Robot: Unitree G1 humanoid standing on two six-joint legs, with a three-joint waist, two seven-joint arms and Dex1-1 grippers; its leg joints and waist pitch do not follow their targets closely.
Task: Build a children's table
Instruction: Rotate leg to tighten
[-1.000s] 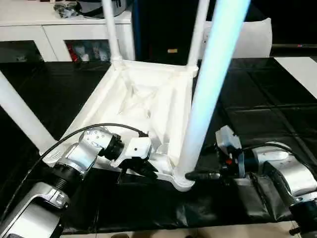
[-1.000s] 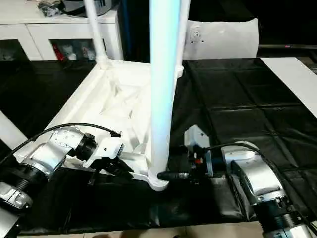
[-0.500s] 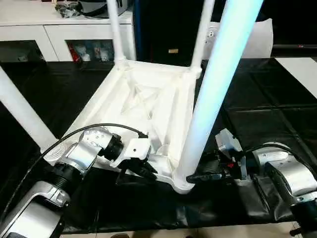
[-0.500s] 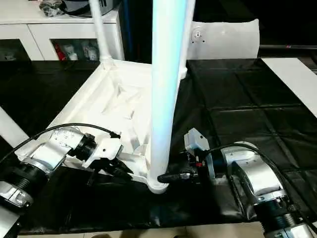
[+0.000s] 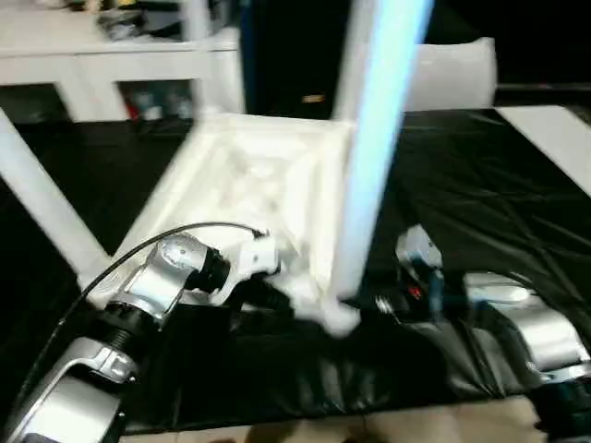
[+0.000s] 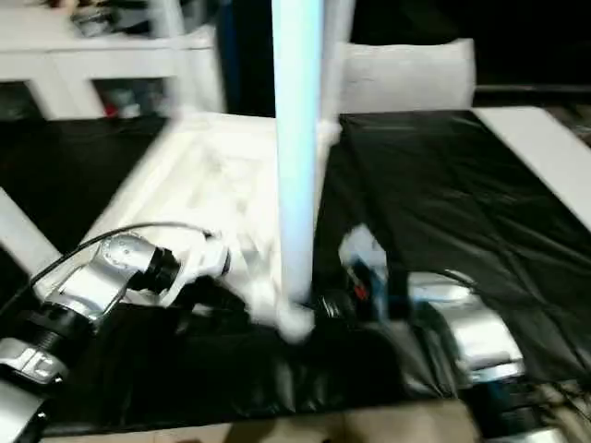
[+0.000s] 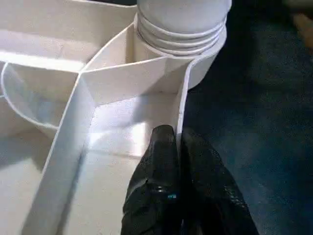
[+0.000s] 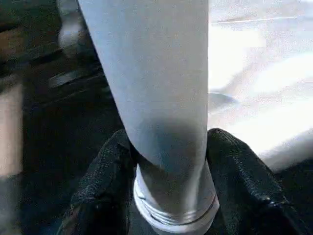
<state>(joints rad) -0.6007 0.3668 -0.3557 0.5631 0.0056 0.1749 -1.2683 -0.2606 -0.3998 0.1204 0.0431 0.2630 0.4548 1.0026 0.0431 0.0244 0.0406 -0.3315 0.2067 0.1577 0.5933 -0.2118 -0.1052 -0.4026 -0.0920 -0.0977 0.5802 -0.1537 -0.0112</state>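
Note:
The children's table lies upside down on the black cover, its ribbed top (image 5: 249,175) facing up with legs standing in the corner sockets. The nearest leg (image 5: 374,138) rises from the front corner socket (image 7: 183,29). My left gripper (image 7: 177,134) is shut on the thin rim wall (image 7: 182,105) of the top, just beside that socket. My right gripper (image 8: 168,142) is shut on the base of the nearest leg (image 8: 156,83), one finger (image 8: 105,176) pressed on each side just above the threaded collar. Another leg (image 5: 42,208) slants up at the left.
A white cabinet (image 5: 111,65) with shelves stands behind the work surface. A white block (image 5: 452,74) sits at the back right and a white panel (image 5: 554,138) at the far right. The black cover's (image 5: 480,185) front edge runs just below my forearms.
My right gripper has closed in on the base of the nearest leg. The left gripper keeps its hold on the rim. The whole picture has shifted, so the camera is moving.

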